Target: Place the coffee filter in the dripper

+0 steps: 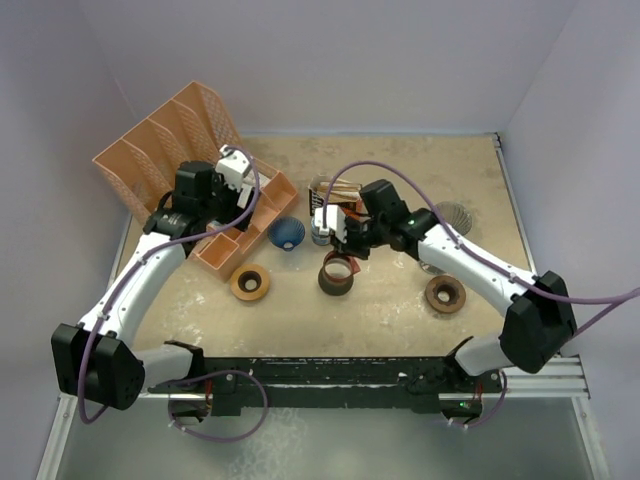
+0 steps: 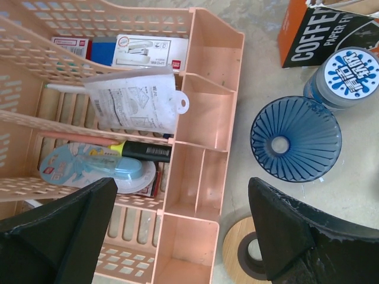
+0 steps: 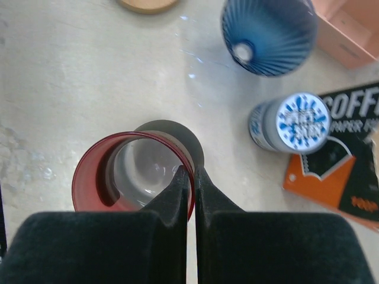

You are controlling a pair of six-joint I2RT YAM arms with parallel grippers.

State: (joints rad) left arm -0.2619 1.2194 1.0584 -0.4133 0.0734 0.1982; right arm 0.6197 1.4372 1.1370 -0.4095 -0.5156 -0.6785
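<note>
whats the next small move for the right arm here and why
Probably have the right tool carry the red cup a little to the left, set it down and let go: its jaws are shut at the cup's rim with no filter showing between them, and the blue dripper is empty.

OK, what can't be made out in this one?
- Right wrist view: how much of the red cup rim the right end effector pinches; its fingers cover the spot.
- Filter box: cut by frame edges in both wrist views, partly covered by the right arm in the top view; tan paper filters show in its open top, but not how many.
- Grey pleated thing, top view: partly behind that arm, too small to identify.
</note>
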